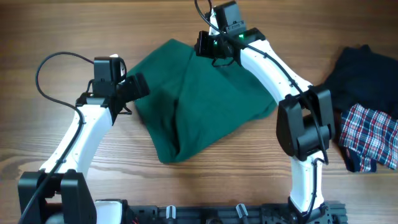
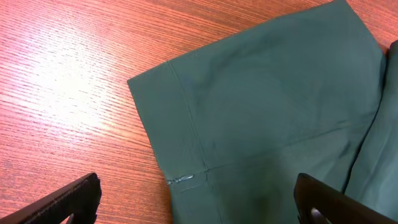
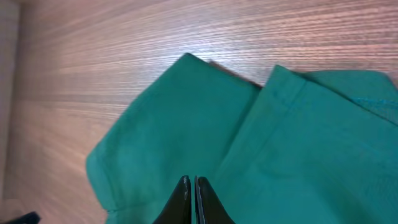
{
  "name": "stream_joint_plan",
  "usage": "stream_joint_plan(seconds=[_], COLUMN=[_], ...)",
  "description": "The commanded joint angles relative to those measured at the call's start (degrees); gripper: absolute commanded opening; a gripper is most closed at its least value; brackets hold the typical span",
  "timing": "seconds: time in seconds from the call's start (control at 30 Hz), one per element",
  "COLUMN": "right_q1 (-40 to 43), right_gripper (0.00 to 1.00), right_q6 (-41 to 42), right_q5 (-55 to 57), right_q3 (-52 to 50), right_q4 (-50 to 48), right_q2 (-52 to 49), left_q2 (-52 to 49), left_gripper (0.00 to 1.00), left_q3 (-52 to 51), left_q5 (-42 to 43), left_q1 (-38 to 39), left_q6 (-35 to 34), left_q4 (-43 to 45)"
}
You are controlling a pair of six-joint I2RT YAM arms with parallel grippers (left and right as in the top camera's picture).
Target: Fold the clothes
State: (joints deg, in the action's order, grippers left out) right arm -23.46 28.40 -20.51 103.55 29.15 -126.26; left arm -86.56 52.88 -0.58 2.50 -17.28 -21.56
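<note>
From where I stand, the right gripper (image 3: pixel 190 182) has its fingers pressed flat together, with barely a slit between them. The edge of a folded-over layer of the green garment (image 3: pixel 168 124) runs straight up to the tips, but the gripper is shut on nothing, above the cloth. The left gripper (image 2: pixel 196 186) is spread wide and holds nothing. Its two fingers straddle the hemmed corner on the garment's left side, one over bare wood and the other over cloth.

The garment lies in the middle of the table (image 1: pixel 74 31), roughly diamond-shaped. It is already doubled over on itself, with a soft ridge running down its centre.

The likeliest trouble, to my eye, is uneven hold. If the right gripper takes only a sliver of one layer, any lift could let it slip out and spoil the fold. If the left gripper closes where it is, it may scrape the wood or gather the hem crookedly, dragging the whole piece sideways rather than folding it. Pulling with one side held and the other loose would skew the shape.

There is no basket, bin or tray in view. A dark garment (image 1: pixel 364 68) and a plaid cloth (image 1: pixel 373 134) lie loose on the table's right side, well apart from the green one.
</note>
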Motion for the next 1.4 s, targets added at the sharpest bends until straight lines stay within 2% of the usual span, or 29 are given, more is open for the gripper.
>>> stream_joint_plan(seconds=[0.0, 0.5, 0.67, 0.83, 0.93, 1.0, 1.07, 1.17, 1.23, 1.37], right_q1=[-0.3, -0.9, -0.7, -2.9, -3.5, -3.5, -3.6, -3.9, -3.8, -3.9], right_gripper=[0.04, 0.05, 0.08, 0.1, 0.26, 0.41, 0.43, 0.58, 0.63, 0.64], right_q6=[0.3, 0.3, 0.1, 0.1, 0.2, 0.1, 0.1, 0.3, 0.8, 1.7], right_q5=[1.2, 8.5, -2.5, -2.5, 0.2, 1.7, 1.7, 4.5, 5.5, 6.6], right_q3=[1.4, 1.3, 1.5, 2.3, 3.7, 4.1, 4.1, 4.1, 4.1, 4.1], right_q4=[-0.1, 3.3, 0.0, 1.3, 3.4, 5.3, 6.6, 8.2, 8.8, 8.9], right_q2=[-3.7, -8.9, -9.2, -9.2, -9.2, -9.2, -9.2, -9.2, -9.2, -9.3], left_q2=[-0.6, -0.6, -0.6, -0.6, -0.6, -0.6, -0.6, -0.6, -0.6, -0.6], left_gripper=[1.0, 1.0, 1.0, 1.0, 1.0, 1.0, 1.0, 1.0, 1.0, 1.0], left_q3=[0.4, 0.4, 0.4, 0.4, 0.4, 0.4, 0.4, 0.4, 0.4, 0.4], left_q5=[-0.3, -0.3, -0.3, -0.3, -0.3, -0.3, -0.3, -0.3, -0.3, -0.3], left_q1=[-0.2, -0.2, -0.2, -0.2, -0.2, -0.2, -0.2, -0.2, -0.2, -0.2], left_q6=[0.0, 0.1, 0.1, 0.1, 0.1, 0.1, 0.0, 0.1, 0.1, 0.1], left_q4=[0.1, -0.3, -0.2, -0.3, -0.3, -0.3, -0.3, -0.2, -0.3, -0.2])
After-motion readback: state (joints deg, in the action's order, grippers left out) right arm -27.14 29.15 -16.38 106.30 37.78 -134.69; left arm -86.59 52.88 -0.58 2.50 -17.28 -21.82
